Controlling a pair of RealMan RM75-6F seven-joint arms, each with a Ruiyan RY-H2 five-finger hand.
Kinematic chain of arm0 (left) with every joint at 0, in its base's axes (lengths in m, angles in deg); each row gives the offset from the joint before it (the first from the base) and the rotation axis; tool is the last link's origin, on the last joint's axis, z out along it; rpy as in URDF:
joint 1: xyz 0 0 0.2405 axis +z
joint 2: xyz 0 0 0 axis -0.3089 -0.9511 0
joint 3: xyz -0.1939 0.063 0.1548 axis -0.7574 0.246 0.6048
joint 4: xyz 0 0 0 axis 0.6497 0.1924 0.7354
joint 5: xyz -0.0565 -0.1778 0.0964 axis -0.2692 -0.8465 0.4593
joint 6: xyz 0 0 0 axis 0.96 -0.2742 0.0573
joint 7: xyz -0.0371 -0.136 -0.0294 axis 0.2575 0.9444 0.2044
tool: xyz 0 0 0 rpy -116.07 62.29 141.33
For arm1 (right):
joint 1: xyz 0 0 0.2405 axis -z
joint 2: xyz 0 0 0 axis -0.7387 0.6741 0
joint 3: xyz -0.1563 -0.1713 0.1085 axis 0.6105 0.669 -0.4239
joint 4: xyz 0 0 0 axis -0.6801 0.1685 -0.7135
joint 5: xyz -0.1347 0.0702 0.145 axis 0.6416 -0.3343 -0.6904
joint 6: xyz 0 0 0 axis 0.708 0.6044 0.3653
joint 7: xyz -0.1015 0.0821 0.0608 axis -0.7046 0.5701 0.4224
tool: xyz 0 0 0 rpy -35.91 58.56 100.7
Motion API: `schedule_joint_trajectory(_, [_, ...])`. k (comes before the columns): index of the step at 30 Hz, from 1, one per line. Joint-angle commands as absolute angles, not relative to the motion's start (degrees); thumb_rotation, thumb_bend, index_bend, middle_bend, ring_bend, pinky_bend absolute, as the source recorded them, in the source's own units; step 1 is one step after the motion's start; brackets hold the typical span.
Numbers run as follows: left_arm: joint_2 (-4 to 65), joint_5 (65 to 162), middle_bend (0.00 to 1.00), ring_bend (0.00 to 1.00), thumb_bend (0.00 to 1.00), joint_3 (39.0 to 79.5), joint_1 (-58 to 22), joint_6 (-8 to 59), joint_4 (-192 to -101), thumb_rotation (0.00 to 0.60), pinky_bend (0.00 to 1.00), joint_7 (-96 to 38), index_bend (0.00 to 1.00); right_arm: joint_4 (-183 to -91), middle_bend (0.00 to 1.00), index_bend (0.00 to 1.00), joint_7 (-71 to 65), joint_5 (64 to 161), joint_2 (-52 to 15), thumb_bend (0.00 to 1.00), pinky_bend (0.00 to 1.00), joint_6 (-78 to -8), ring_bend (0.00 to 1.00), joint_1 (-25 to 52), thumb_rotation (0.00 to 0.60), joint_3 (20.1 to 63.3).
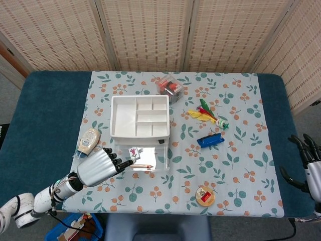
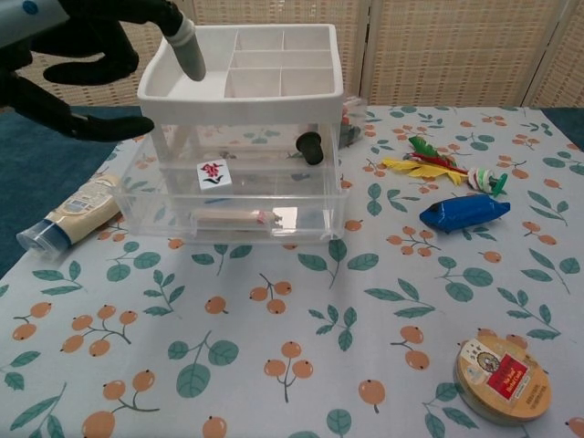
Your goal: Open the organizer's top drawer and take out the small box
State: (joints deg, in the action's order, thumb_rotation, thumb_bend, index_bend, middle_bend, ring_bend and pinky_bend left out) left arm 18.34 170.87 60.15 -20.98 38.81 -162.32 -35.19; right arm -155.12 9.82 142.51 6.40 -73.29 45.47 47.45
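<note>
The organizer point(image 1: 139, 116) point(image 2: 242, 78) has a white divided tray on top and clear drawers below. Its top drawer point(image 2: 246, 187) stands pulled out, with a black knob point(image 2: 310, 146) behind its front. The small box point(image 1: 134, 152) point(image 2: 212, 173), white with a red flower mark, lies inside near the left. My left hand point(image 1: 98, 168) point(image 2: 87, 46) hovers at the organizer's left front corner. Its fingers are spread and hold nothing, and one fingertip point(image 2: 190, 50) is close to the tray's left rim. My right hand point(image 1: 311, 173) hangs at the table's right edge, fingers apart and empty.
A cream tube point(image 1: 89, 141) point(image 2: 68, 219) lies left of the organizer. To its right are a feathered shuttlecock point(image 2: 438, 167), a blue toy point(image 2: 464, 212) and a round tin point(image 2: 502, 377). A clear box with red contents point(image 1: 169, 87) stands behind. A pencil-like stick point(image 2: 233, 217) lies in the clear drawers.
</note>
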Motion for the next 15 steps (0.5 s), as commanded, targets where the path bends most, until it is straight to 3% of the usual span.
schedule_joint_trajectory(1, [16.5,172.7,0.94,0.97,0.28,60.4,-24.6,35.1,-160.1,0.6,1.0,-34.6,0.37,-155.5,0.17,0.01,9.6,142.8,6.5,0.34,0.13,-73.8,0.03,45.7,0.6,47.4])
schedule_joint_trajectory(15, [13.7,170.6,0.94,0.97,0.28,61.3,-33.0,22.9,-160.0,0.6,1.0,-36.7,0.31,-156.1,0.17,0.01,9.5,142.8,6.6,0.35,0.13,-73.5,0.03,45.8,0.6,47.7])
